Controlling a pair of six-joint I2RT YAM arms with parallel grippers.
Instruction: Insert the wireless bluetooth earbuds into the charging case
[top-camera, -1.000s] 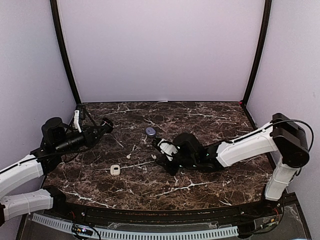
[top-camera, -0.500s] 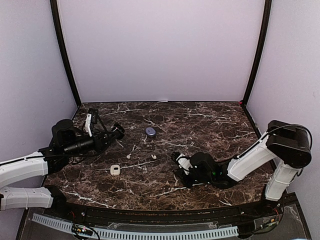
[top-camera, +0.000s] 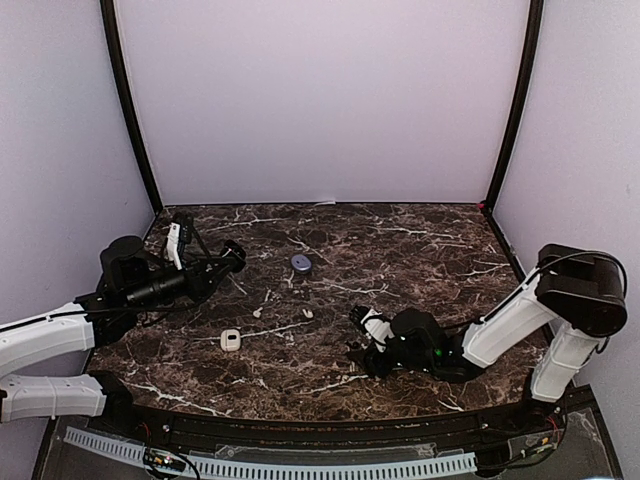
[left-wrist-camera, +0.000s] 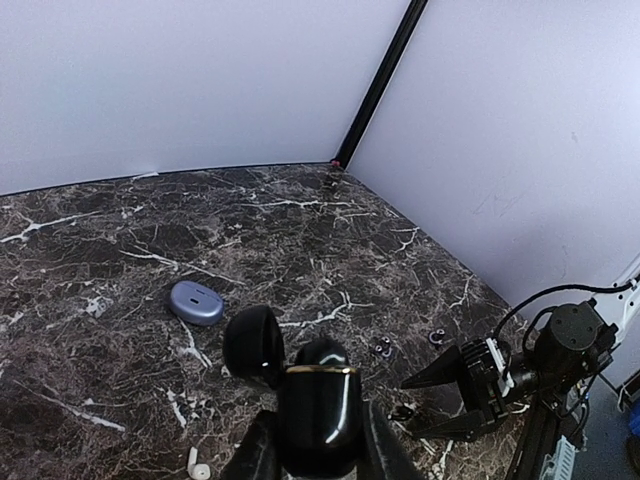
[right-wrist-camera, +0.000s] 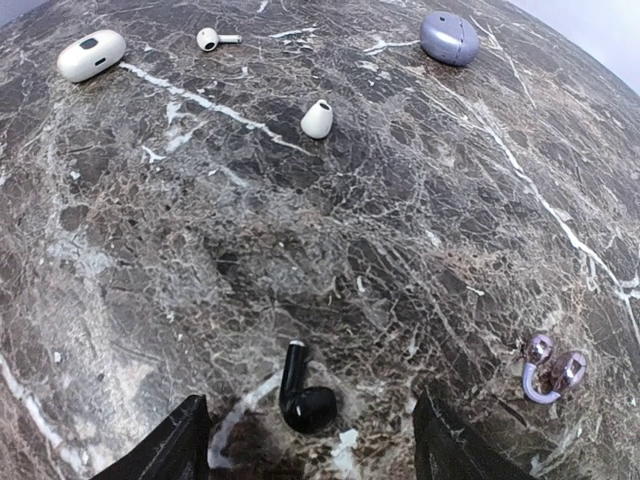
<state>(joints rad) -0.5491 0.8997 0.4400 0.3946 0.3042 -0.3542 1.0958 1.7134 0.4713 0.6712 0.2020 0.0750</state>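
My left gripper (left-wrist-camera: 318, 452) is shut on a glossy black charging case (left-wrist-camera: 320, 405) with a gold band. Its lid (left-wrist-camera: 253, 345) hangs open to the left. In the top view that gripper (top-camera: 226, 262) hovers over the table's left side. My right gripper (right-wrist-camera: 310, 445) is open and low over the marble. A black stemmed earbud (right-wrist-camera: 303, 400) lies loose on the table between its fingers (right-wrist-camera: 170, 445), touching neither. Two white earbuds (right-wrist-camera: 317, 118) (right-wrist-camera: 212, 39) lie farther out. The right gripper (top-camera: 357, 340) is near the table's front centre.
On the dark marble table (top-camera: 420, 250) lie a blue-purple closed case (top-camera: 301, 262), a small white case (top-camera: 231, 340) and a purple clip-style earbud pair (right-wrist-camera: 553, 368). A dark earbud pair (left-wrist-camera: 381, 346) sits near the right arm. Lilac walls surround the table.
The right arm has pulled back from the table's middle toward the near right, and its jaws have opened wide. The left arm has shifted slightly right, still holding the case.
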